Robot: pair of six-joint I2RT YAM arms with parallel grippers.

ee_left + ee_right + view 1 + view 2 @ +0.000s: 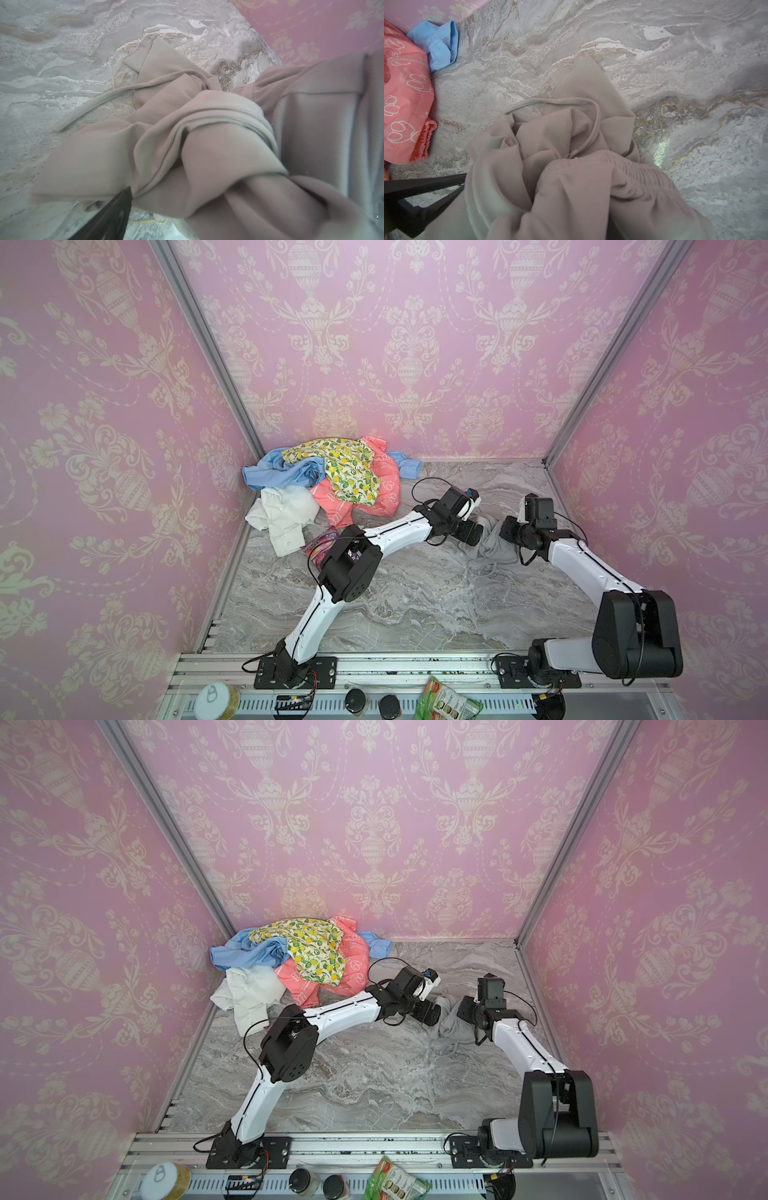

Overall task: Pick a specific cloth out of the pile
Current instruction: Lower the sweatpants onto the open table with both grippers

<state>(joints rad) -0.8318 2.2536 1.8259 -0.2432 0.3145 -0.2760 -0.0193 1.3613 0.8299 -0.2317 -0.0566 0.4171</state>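
Light-grey cloth (492, 549) — bunched over the worktop (395, 605), right of the middle and toward the back edge. It is well apart from the pile (332, 485), with bare marble between them. Ribbed jersey, folds heaped. A thin drawstring cord (83, 116) trails off onto the marble, and in both top views loose cords curl at the side nearest the front edge.

Arms: left gripper (482, 533) and right gripper (503, 531) sit low at the cloth from opposite sides, each right up against the folds.
- Left wrist view: one dark finger (112, 214) shows beside the fabric and the other is covered. Cannot tell how wide the jaws stand or whether any fabric is pinched.
- Right wrist view: again only one finger (415, 199) shows, with cloth heaped over the gap. Grip or no grip, cannot tell.

Pile sits in the back-left corner: lemon-print cloth (345, 468) on top, coral pink cloth (382, 489) under it, light-blue cloth (270, 472) toward the left wall, white cloth (282, 514) on the front side. No grey shows among them.

Judgement: the picking-out looks essentially done — the right garment is separated, though whether either gripper still holds any of it cannot be told. What seems left is making sure both grippers are free of it and drawing the arms back. The likely snag is a cord or fold catching on a finger.
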